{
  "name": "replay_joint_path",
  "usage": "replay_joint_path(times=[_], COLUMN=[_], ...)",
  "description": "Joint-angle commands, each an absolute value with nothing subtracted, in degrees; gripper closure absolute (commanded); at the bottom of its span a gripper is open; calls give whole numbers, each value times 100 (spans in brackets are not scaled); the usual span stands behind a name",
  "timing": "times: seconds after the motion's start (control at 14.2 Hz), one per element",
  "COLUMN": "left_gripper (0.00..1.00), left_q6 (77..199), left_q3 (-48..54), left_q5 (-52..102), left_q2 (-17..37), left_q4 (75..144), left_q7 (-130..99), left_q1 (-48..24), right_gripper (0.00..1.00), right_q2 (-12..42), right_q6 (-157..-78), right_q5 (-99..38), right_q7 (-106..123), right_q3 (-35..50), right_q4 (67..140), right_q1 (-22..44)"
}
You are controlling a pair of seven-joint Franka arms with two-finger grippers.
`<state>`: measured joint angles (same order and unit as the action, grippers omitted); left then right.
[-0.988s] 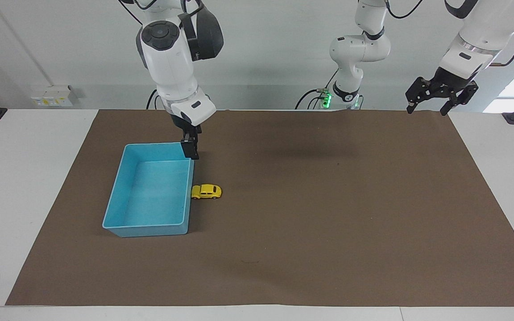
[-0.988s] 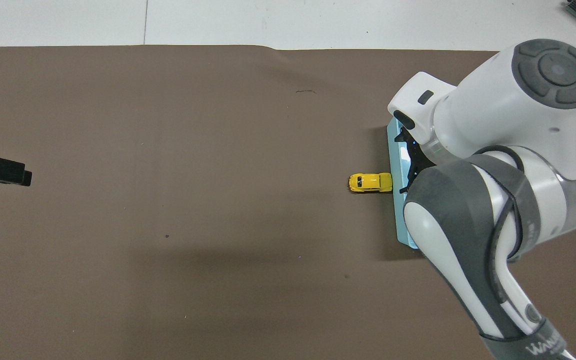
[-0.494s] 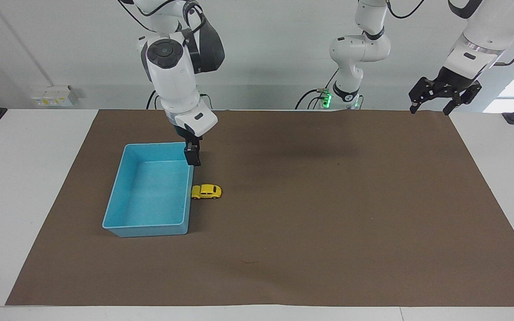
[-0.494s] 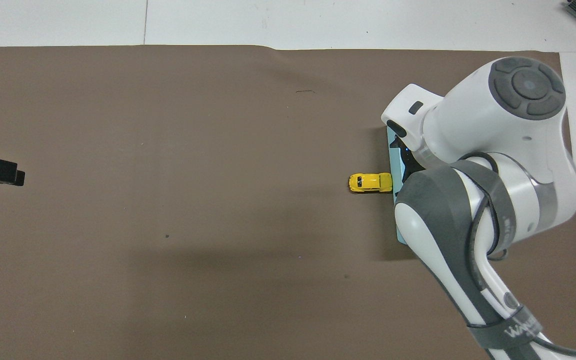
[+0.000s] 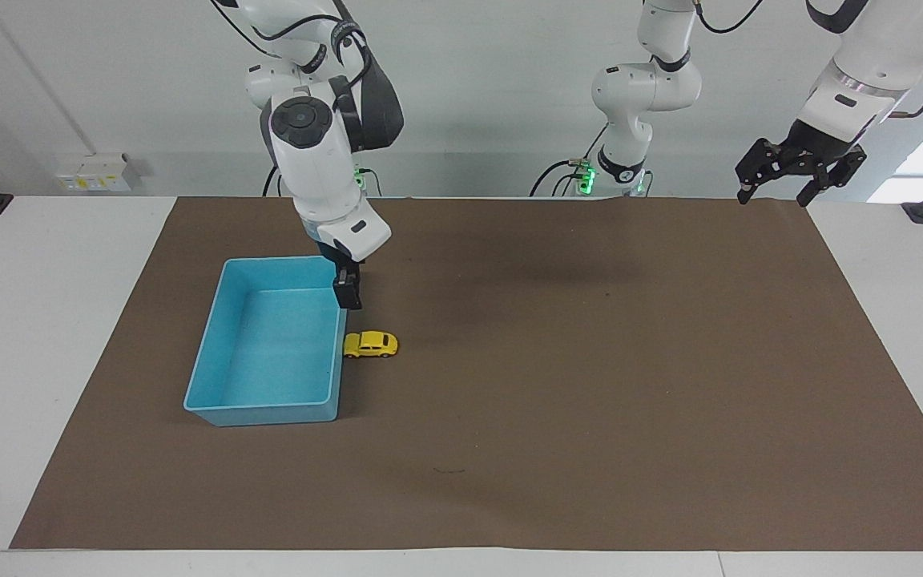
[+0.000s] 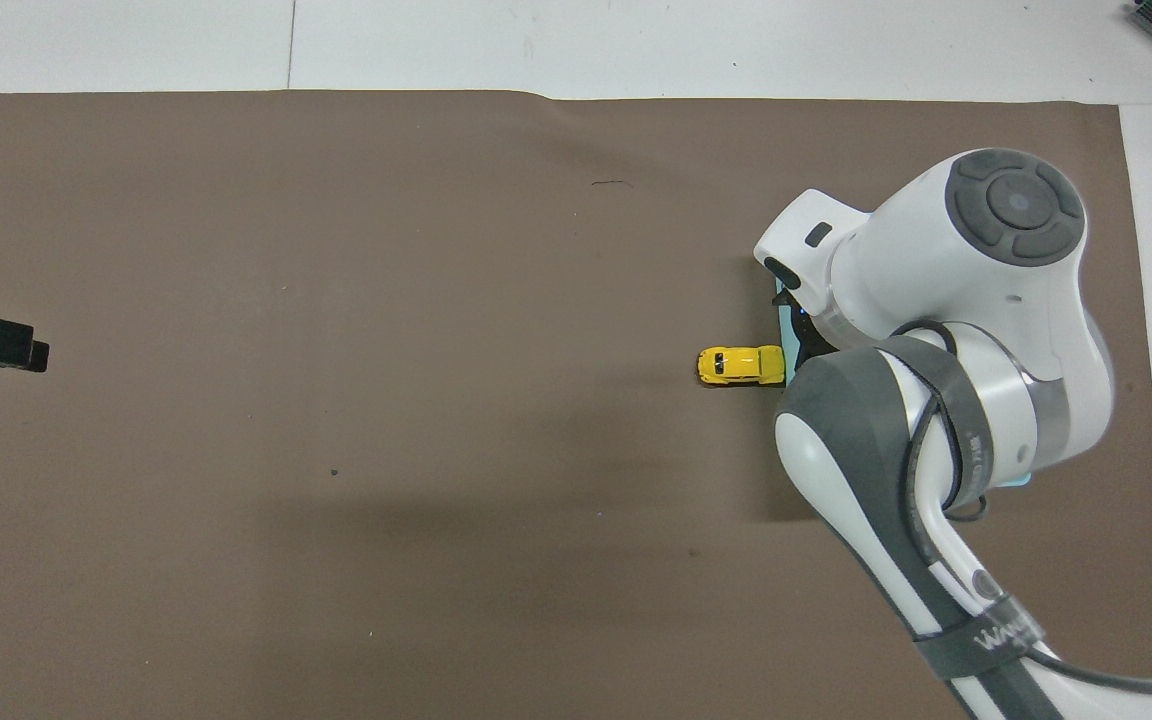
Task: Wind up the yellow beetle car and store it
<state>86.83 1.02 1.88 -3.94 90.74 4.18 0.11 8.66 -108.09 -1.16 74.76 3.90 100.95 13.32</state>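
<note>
Approach step: right claw [image 5: 348, 298], seemingly apart, hung mid-left above car [image 5: 371, 344] beside tray [image 5: 269, 405]. Left claw [image 5: 774, 188] apart, waited upper right. Next: lower, grip car.

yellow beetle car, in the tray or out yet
Out. The small yellow beetle-shaped toy car stands on its wheels on the brown mat, against the outer wall of the empty blue plastic tray.
</note>
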Motion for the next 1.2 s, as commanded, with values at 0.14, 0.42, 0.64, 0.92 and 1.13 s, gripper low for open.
replay_joint_path(times=[0.14, 0.42, 0.64, 0.92, 1.13], left_gripper=[0, 0, 0, 0, 0], left_q6=[8604, 8604, 8604, 8604, 8604], left_q3=[114, 114, 114, 114, 114], left_q5=[184, 184, 184, 185, 185], left_q2=[-501, -501, -501, -501, -501], left_q4=[9141, 9149, 9149, 9149, 9149], left_q7=[422, 422, 422, 422, 422], left_q1=[44, 44, 44, 44, 53], right_gripper=[0, 0, 0, 0, 0], right_q2=[756, 809, 791, 948, 1054], right_q6=[-11441, -11769, -11777, -12251, -12410], right_q5=[-114, -105, -105, -62, -62], right_q7=[7673, 7743, 7901, 7910, 7910], right_q3=[422, 422, 422, 413, 422], right_q4=[10721, 10898, 10977, 11224, 11232], right_q1=[1274, 1274, 1222, 1213, 1222])
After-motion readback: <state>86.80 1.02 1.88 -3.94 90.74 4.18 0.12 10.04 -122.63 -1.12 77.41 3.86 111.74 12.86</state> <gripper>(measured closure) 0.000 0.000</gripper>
